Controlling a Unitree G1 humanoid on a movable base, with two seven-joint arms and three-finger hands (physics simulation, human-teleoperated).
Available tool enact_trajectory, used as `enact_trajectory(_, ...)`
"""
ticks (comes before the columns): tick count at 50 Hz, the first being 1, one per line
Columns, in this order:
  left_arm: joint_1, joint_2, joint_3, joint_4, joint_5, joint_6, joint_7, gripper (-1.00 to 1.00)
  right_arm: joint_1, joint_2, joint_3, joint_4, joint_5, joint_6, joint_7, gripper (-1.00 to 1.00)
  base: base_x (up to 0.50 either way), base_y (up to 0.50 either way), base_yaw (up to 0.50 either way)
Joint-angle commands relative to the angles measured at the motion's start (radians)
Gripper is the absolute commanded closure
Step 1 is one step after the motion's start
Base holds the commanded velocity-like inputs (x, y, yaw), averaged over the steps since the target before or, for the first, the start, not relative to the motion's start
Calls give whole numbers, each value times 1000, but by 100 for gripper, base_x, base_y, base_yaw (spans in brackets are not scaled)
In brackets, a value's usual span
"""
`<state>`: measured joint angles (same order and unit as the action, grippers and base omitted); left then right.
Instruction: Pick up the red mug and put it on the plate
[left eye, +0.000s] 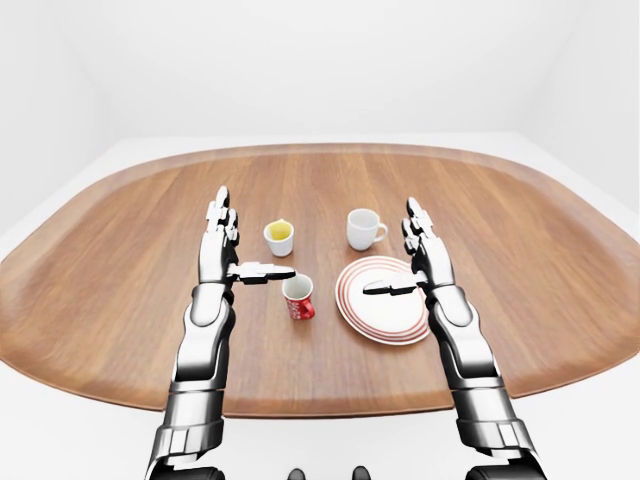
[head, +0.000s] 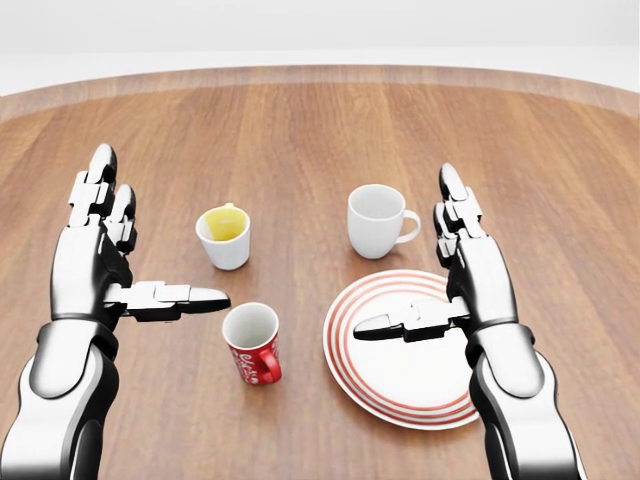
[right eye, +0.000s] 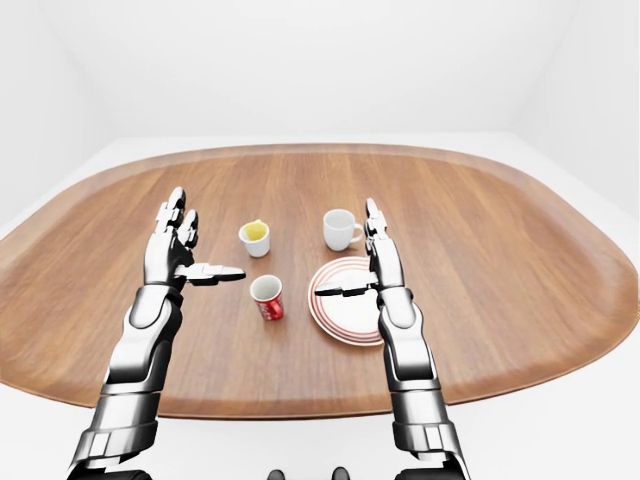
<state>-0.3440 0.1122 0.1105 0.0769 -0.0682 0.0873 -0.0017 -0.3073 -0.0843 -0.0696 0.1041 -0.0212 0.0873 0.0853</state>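
Two spread hands above three cups and a plate

Nearest on the worktop (head: 320, 130), the red mug (head: 252, 343) stands upright, empty, left of the bare striped plate (head: 405, 350). Left hand (head: 105, 265) and right hand (head: 455, 275) hover with fingers spread, holding nothing. Farther: a white cup (head: 225, 236) with a yellow inside and an empty white mug (head: 378, 220).

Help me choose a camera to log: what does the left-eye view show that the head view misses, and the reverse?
Only the left-eye view shows most of the oval table, the white walls and floor, and both forearms. Only the head view shows close detail: white lettering on the red mug. Both show the striped plate, the white mug, the open left hand and the open right hand, neither holding anything.
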Motion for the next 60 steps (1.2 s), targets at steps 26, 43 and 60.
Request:
enact_trajectory(26, 5, 2, 4, -17, -1, 0, -2, -100, -17, -1, 3, 24, -8, 0, 6, -100, 20, 0, 0)
enact_trajectory(43, 8, 3, 6, -17, -2, 0, -4, -100, -37, 0, 10, 28, -24, 0, 7, -100, 20, 0, 0)
enact_trajectory(60, 10, 4, 6, -19, -2, 0, -5, -100, -105, -6, 38, 80, -128, 0, 54, -100, 5, 0, 0)
